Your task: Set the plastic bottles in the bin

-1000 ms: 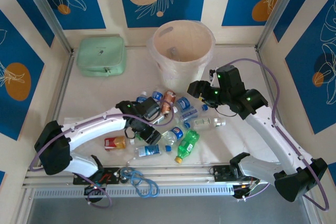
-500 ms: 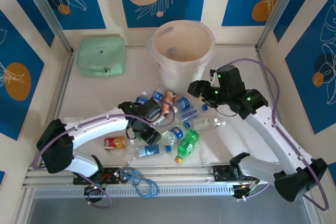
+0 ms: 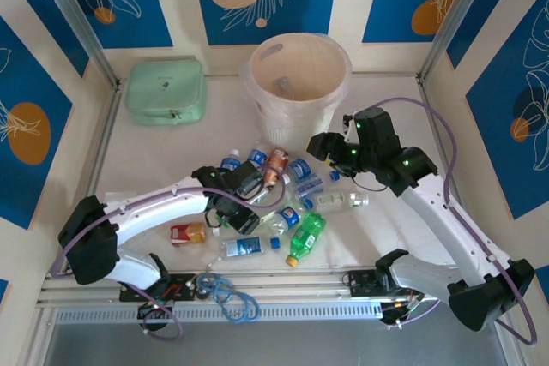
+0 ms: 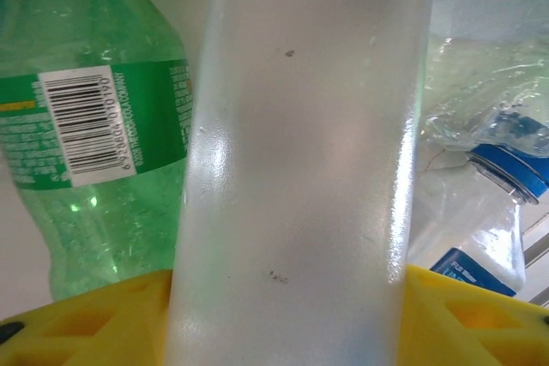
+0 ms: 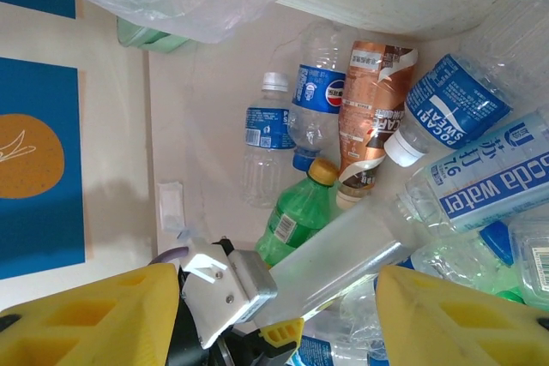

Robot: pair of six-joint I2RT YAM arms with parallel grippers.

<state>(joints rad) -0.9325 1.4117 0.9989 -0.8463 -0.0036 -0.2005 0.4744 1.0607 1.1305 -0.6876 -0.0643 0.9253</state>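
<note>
Inside the bin (image 3: 283,123) lies one small greyish object (image 3: 282,85).

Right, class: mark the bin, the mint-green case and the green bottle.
bin (image 3: 296,109): top external view, front wall.
mint-green case (image 3: 165,90): top external view, lid centre.
green bottle (image 3: 309,233): top external view, mid-body.

Reaching low and right with left arm, left gripper (image 3: 249,219) fingers (image 4: 86,323) clamped on frosted bottle (image 4: 300,169). Bending right arm leftward, right gripper (image 3: 316,145) fingers (image 5: 86,315) spread wide.
</note>
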